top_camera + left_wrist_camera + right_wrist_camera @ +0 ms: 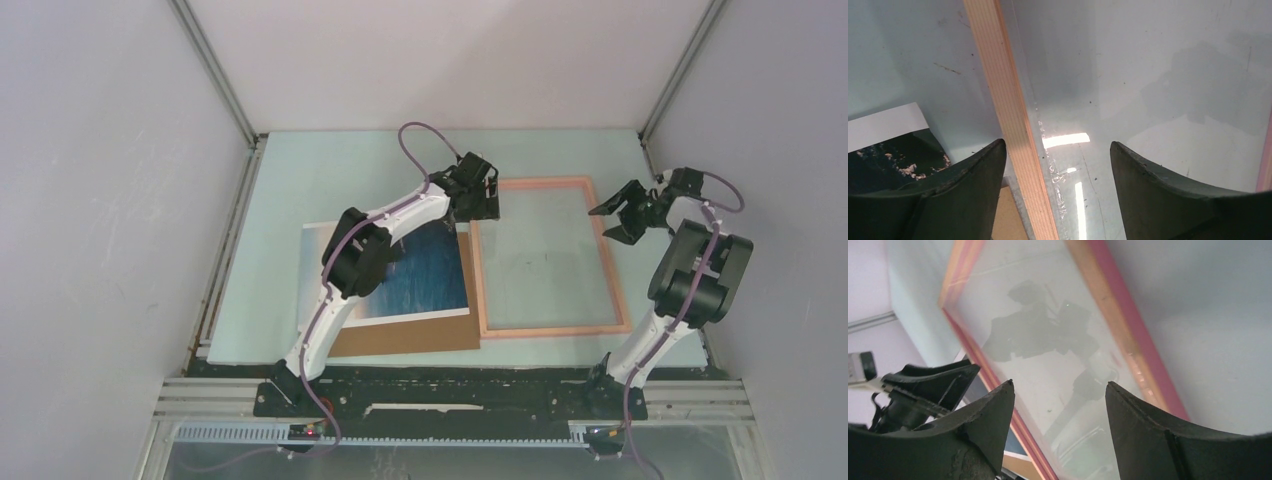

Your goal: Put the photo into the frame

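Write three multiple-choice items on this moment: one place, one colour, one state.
1. Where does the photo lie relative to the frame?
A inside it
B left of it, outside
C across its far rail

2. What colour is the cardboard sheet under the photo?
A brown
B green
C black

3. How is the right gripper?
A shut on the frame
B open, holding nothing
C shut on the photo

Answers:
1 B: the top view shows the photo beside the frame's left rail, with only table seen through the frame's middle.
2 A: a brown strip shows past the photo's near edge.
3 B: its wrist view shows the fingers spread above the frame, clamping nothing.
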Robot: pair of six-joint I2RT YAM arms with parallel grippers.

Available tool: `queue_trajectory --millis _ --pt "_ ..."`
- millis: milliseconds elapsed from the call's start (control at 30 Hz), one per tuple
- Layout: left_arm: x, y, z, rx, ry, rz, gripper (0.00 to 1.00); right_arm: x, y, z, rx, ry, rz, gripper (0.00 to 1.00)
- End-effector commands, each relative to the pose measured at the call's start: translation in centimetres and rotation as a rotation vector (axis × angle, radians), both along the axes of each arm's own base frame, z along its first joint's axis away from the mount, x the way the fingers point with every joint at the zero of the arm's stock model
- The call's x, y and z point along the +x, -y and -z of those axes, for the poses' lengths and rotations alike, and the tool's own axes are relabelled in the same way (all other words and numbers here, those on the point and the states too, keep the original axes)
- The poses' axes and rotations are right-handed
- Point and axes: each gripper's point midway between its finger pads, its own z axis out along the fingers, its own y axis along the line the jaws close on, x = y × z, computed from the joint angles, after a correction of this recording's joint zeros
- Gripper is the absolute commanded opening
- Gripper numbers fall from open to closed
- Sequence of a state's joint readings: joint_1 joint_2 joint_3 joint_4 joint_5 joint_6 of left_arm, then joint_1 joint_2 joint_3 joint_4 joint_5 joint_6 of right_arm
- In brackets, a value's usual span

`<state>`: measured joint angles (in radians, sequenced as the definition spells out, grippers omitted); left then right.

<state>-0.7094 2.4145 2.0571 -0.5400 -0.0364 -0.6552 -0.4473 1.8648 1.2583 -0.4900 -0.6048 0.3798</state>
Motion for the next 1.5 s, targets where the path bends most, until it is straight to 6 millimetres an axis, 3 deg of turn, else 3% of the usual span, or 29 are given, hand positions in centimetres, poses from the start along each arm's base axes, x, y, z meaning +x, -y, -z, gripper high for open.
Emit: queue_trajectory --millis 0,233,367,500,800,1200,1400,1467 --pt "0.5 1.8 -1.1 -0.090 0.010 0.022 0.80 0.1 -2.0 -3.3 0.065 0.077 -0.040 0.75" --pt "0.4 2.0 -1.5 -0.103 0.014 0.022 0.79 1.3 0.6 -2.4 0.039 0.098 0.040 0.77" --pt "0.2 1.6 -1.1 -0.095 0.004 0.019 0.79 4.7 0.9 -3.0 0.090 0.190 0.046 0.78" --pt "-0.1 1.3 -0.9 -0.094 -0.003 0.022 0.79 7.5 1.6 -2.3 0.067 0.184 0.051 0.79" --pt "-0.4 0.8 -0.6 -0.100 -0.013 0.027 0.79 12.5 1.7 -1.8 0.060 0.187 0.018 0.78" --pt "-0.4 1.1 -1.3 -0.130 -0.014 0.031 0.79 11.9 1.0 0.7 0.046 0.138 0.013 0.78" --pt "-0.2 1.4 -2.8 -0.171 -0.002 0.042 0.84 10.8 -0.5 -0.2 0.026 0.124 -0.030 0.78" --pt "-0.1 1.6 -3.8 -0.186 0.012 0.044 0.86 10.0 -1.4 -1.4 -0.025 0.120 -0.063 0.79"
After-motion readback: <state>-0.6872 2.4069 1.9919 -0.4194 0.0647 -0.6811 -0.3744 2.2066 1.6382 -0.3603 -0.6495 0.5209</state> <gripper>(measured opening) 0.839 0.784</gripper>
